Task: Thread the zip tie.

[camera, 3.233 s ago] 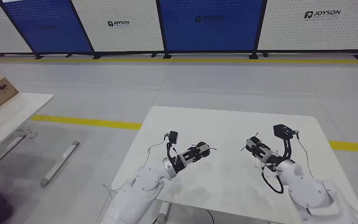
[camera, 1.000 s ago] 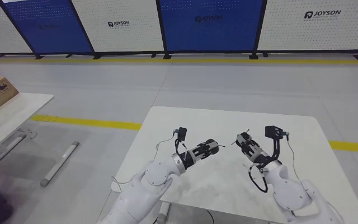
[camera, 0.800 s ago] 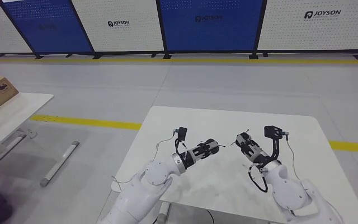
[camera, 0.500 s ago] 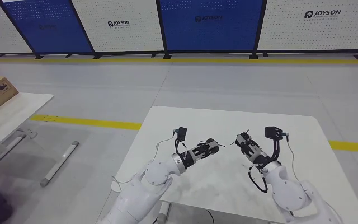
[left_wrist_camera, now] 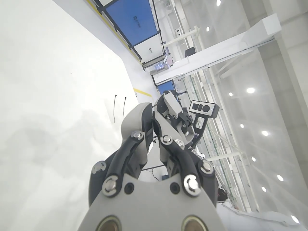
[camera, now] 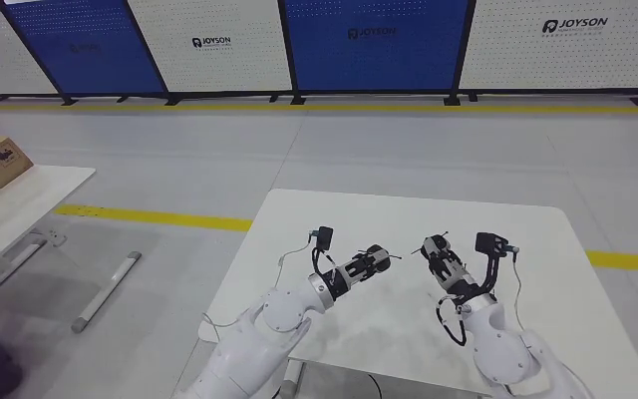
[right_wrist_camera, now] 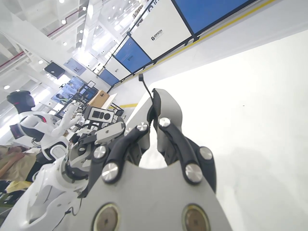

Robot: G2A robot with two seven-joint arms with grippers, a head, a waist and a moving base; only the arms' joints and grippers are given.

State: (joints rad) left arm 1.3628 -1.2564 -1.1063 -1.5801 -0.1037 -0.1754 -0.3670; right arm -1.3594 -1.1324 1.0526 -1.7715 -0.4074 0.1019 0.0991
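Bright, even light falls from rows of round ceiling lamps (left_wrist_camera: 250,90), which flare into white blobs in both wrist views. The white table (camera: 329,214) glares, almost featureless. Roof beams (left_wrist_camera: 240,41) and panel frames (right_wrist_camera: 178,10) bow towards the wrist views' edges, and the far hall seems washed out.

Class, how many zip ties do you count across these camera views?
3. A first zip tie and a second zip tie lie side by side on the table; a third zip tie is pinched in the right gripper, jaws shut. The left gripper may hide another.
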